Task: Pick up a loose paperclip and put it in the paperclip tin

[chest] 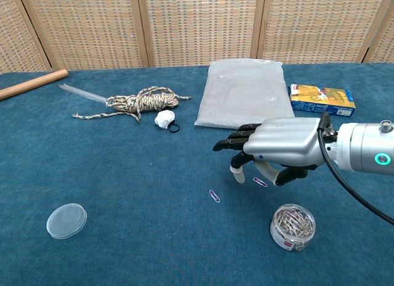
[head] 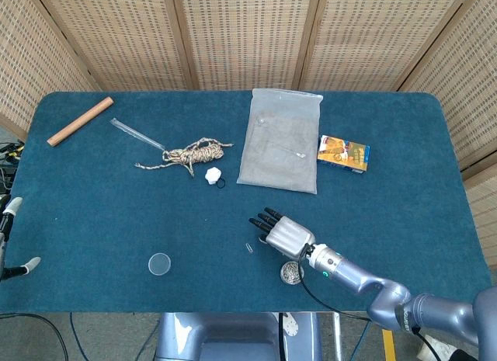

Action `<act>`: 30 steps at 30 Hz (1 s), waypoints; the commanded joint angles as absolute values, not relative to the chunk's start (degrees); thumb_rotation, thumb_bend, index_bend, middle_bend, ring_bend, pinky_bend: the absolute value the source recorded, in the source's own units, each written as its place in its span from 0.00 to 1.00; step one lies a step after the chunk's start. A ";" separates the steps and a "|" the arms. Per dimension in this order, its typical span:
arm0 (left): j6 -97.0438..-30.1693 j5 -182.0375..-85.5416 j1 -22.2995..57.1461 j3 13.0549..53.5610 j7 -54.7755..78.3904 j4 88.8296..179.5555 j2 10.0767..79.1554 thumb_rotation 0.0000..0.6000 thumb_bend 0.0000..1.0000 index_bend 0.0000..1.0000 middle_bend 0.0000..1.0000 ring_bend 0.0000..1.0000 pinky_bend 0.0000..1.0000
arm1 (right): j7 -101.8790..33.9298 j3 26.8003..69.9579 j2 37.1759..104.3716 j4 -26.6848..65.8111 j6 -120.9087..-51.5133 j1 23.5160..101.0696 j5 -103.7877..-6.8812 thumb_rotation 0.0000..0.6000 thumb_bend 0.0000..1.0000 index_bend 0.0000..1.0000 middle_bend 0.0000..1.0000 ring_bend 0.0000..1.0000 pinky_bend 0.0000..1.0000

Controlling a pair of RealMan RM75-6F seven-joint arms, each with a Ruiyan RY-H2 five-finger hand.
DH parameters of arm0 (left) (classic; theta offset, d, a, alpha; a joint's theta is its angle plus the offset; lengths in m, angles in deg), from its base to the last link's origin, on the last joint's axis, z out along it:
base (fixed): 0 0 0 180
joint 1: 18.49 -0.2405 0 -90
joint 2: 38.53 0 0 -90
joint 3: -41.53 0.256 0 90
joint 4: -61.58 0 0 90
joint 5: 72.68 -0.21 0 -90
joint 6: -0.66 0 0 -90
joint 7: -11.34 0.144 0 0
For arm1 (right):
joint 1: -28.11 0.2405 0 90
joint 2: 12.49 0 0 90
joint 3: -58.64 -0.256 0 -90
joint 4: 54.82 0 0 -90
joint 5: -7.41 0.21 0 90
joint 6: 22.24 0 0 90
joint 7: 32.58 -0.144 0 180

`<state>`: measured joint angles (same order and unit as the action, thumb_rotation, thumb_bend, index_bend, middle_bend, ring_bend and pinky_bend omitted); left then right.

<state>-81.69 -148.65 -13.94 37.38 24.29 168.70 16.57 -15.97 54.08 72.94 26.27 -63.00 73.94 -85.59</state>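
Observation:
My right hand (chest: pixel 278 144) hovers low over the blue table with its fingers stretched out toward the left and nothing in it. One loose paperclip (chest: pixel 260 182) lies just under its thumb. A second paperclip (chest: pixel 214 195) lies to the left, off the fingertips. In the head view the right hand (head: pixel 280 231) covers the first clip; the second paperclip (head: pixel 248 248) shows beside it. The open paperclip tin (chest: pixel 292 227), full of clips, stands in front of the hand, and in the head view the tin (head: pixel 291 272) sits by the wrist. Only fingertips of my left hand (head: pixel 9 212) show at the left edge, spread apart.
The tin's clear lid (chest: pixel 66 220) lies at front left. A grey bag (chest: pixel 246 96), a small printed box (chest: pixel 322 98), a rope bundle (chest: pixel 143 101), a white cap with a black ring (chest: pixel 164 119), a clear tube (head: pixel 137 133) and a wooden dowel (head: pixel 79 121) lie further back.

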 commanded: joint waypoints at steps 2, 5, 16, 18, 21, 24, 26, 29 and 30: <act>-81.66 -148.80 -13.86 37.51 24.37 168.74 16.57 1.00 0.00 0.00 0.00 0.00 0.00 | -15.65 54.88 73.64 25.32 -63.09 73.94 -84.35 1.00 0.96 0.38 0.00 0.00 0.00; -81.66 -148.71 -13.81 37.56 24.52 168.80 16.64 1.00 0.00 0.00 0.00 0.00 0.00 | -15.24 55.54 74.22 24.50 -63.15 74.02 -83.87 1.00 0.96 0.38 0.00 0.00 0.00; -81.65 -148.40 -13.43 37.62 25.79 168.67 17.26 1.00 0.00 0.00 0.00 0.00 0.00 | -13.87 57.11 74.12 22.35 -63.51 73.85 -81.67 1.00 0.96 0.40 0.00 0.00 0.00; -81.46 -148.58 -13.28 37.79 26.24 168.63 17.45 1.00 0.00 0.00 0.00 0.00 0.00 | -13.23 57.14 74.22 21.74 -63.67 73.77 -81.05 1.00 0.96 0.41 0.00 0.00 0.00; -81.51 -148.70 -13.25 37.94 26.55 168.68 17.63 1.00 0.00 0.00 0.00 0.00 0.00 | -12.32 57.23 73.98 21.06 -63.85 73.74 -80.35 1.00 0.96 0.42 0.00 0.00 0.00; -81.55 -148.61 -13.23 37.96 26.69 168.66 17.72 1.00 0.00 0.00 0.00 0.00 0.00 | -10.79 57.10 73.32 20.55 -63.49 73.83 -79.11 1.00 0.96 0.43 0.00 0.00 0.00; -81.46 -148.59 -13.19 38.04 26.76 168.63 17.76 1.00 0.00 0.00 0.00 0.00 0.00 | -10.06 56.74 72.83 20.53 -63.71 73.80 -78.18 1.00 0.96 0.43 0.00 0.00 0.00; -81.49 -148.65 -13.18 38.10 26.77 168.63 17.80 1.00 0.00 0.00 0.00 0.00 0.00 | -9.93 56.32 72.15 20.92 -64.43 73.71 -77.50 1.00 0.96 0.43 0.00 0.00 0.00; -81.53 -148.68 -13.17 38.11 26.79 168.63 17.80 1.00 0.00 0.00 0.00 0.00 0.00 | -10.02 56.17 71.73 21.21 -64.79 73.72 -77.39 1.00 0.96 0.43 0.00 0.00 0.00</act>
<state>-81.53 -148.68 -13.18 38.11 26.80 168.63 17.80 -10.01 56.38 72.10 20.96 -64.44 73.75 -77.58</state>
